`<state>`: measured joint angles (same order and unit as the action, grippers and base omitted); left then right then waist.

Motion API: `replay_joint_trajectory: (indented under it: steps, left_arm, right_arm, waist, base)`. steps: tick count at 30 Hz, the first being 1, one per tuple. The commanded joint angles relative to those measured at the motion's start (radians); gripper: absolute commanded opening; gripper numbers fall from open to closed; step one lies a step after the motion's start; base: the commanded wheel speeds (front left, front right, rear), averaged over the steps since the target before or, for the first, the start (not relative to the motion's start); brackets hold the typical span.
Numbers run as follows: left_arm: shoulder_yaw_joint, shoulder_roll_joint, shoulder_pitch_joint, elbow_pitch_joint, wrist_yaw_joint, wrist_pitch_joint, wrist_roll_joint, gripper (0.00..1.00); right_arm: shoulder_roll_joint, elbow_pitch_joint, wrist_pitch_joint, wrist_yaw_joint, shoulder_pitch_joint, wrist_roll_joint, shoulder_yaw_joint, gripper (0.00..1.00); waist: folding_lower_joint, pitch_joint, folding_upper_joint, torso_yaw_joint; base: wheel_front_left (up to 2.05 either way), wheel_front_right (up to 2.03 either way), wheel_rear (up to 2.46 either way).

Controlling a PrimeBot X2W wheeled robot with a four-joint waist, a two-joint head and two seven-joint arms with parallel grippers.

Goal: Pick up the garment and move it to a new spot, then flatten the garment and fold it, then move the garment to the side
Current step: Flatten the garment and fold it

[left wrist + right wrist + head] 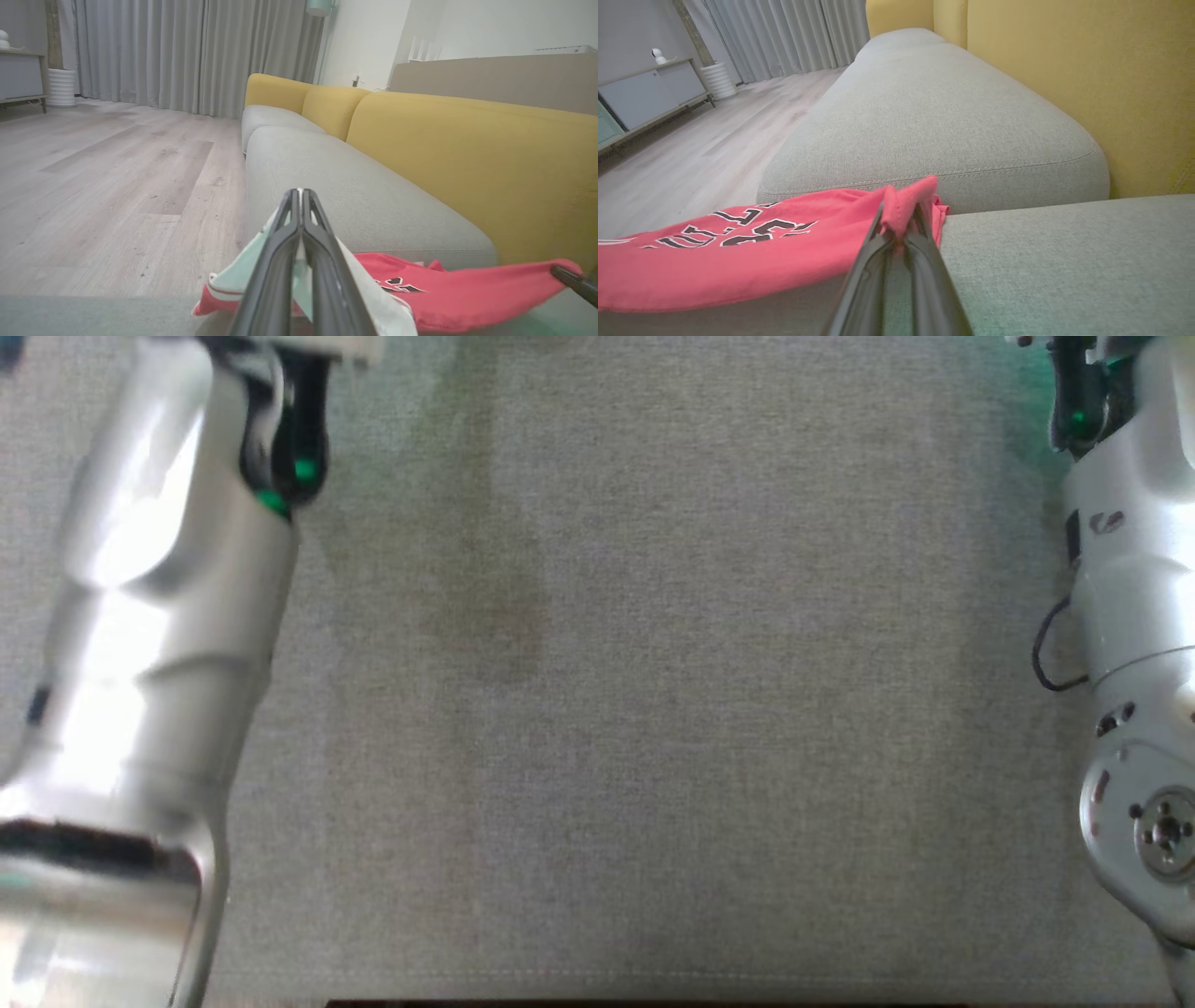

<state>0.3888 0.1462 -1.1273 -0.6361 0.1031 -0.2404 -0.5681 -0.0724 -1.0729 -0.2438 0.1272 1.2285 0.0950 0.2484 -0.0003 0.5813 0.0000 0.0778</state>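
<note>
Red garment (738, 266), black-white lettering unreadable, over grey sofa (924, 116). Left tool (299, 198) clamps its pale edge; right tool (901, 228) pinches a corner.

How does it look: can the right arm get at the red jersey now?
Yes, it seems so: the right tool is shut on a fold of the red jersey, with nothing between them. The left tool grips its other end.
</note>
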Motion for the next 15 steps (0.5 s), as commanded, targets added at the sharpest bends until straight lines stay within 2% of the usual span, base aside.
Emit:
replay_joint_trajectory:
  steps: [1,4,8,15]
  left_arm:
    - [-0.027,0.049,-0.002,0.041,0.004,-0.009,-0.004,0.0]
    - [-0.04,0.064,0.094,0.103,0.005,-0.014,-0.024,0.0]
    - [-0.047,0.089,0.239,0.203,-0.003,-0.016,-0.034,0.0]
    - [-0.05,0.135,0.525,0.408,-0.059,-0.012,-0.044,0.0]
  right_arm:
    - [0.022,0.03,-0.011,0.003,-0.002,-0.011,-0.02,0.0]
    - [0.022,0.047,-0.017,0.003,-0.042,-0.069,-0.047,0.0]
    - [0.022,0.131,-0.017,0.003,-0.131,-0.134,-0.081,0.0]
    - [0.022,0.243,-0.018,0.003,-0.345,-0.229,-0.131,0.0]
  waist:
    - [0.0003,-0.005,0.0,-0.003]
    - [0.0003,-0.029,0.0,-0.009]
    - [0.0003,-0.075,0.0,-0.016]
    - [0.0003,-0.193,0.0,-0.024]
  base:
    - [0.0,0.0,0.0]
    - [0.0,0.0,0.0]
    - [0.0,0.0,0.0]
    - [0.0,0.0,0.0]
